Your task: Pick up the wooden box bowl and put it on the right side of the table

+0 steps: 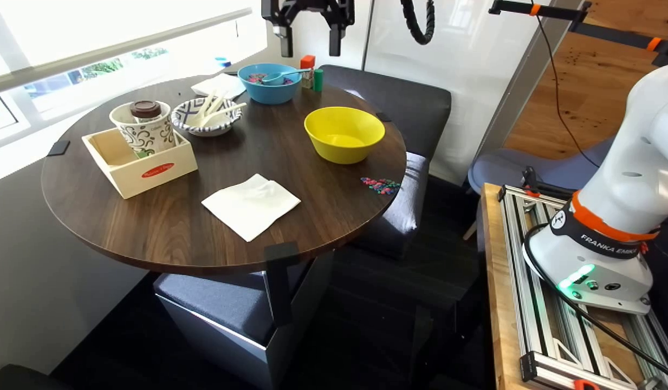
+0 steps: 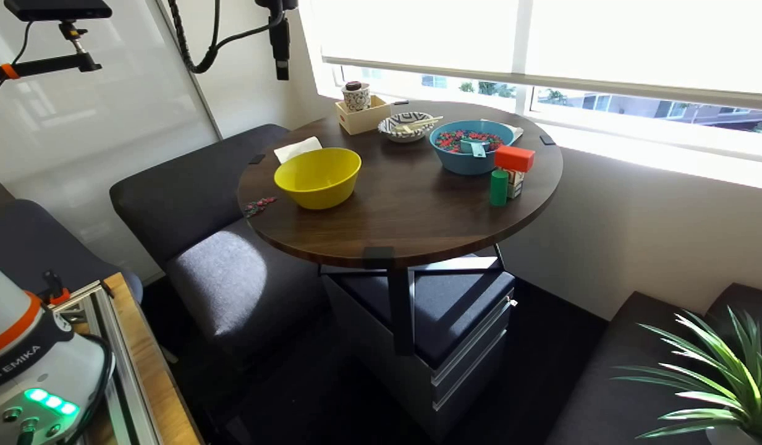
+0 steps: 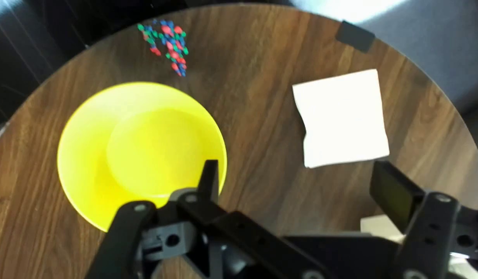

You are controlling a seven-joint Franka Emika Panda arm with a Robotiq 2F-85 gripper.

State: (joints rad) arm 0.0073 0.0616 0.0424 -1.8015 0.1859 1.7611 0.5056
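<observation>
The wooden box bowl [image 1: 185, 161] is a pale open-top box with a red oval on its front wall. It stands on the dark round table [image 1: 268, 151], and a patterned paper cup [image 1: 155, 138] with a brown-topped item stands in it. The box [image 2: 374, 117] and the table [image 2: 411, 210] also show in an exterior view. In the wrist view only a pale corner of the box [image 3: 378, 225] shows at lower right, mostly hidden by a finger. My gripper [image 1: 311, 47] is open, high above the table, apart from everything. Its spread fingers show in the wrist view [image 3: 296, 170].
A yellow bowl [image 1: 344, 143], a white napkin [image 1: 251, 206] and loose beads [image 1: 381, 186] are on the table. A patterned bowl with utensils [image 1: 206, 125] stands beside the box. A blue bowl of beads [image 1: 270, 92] stands near a red-topped box [image 2: 515, 167] and green cylinder [image 2: 499, 188].
</observation>
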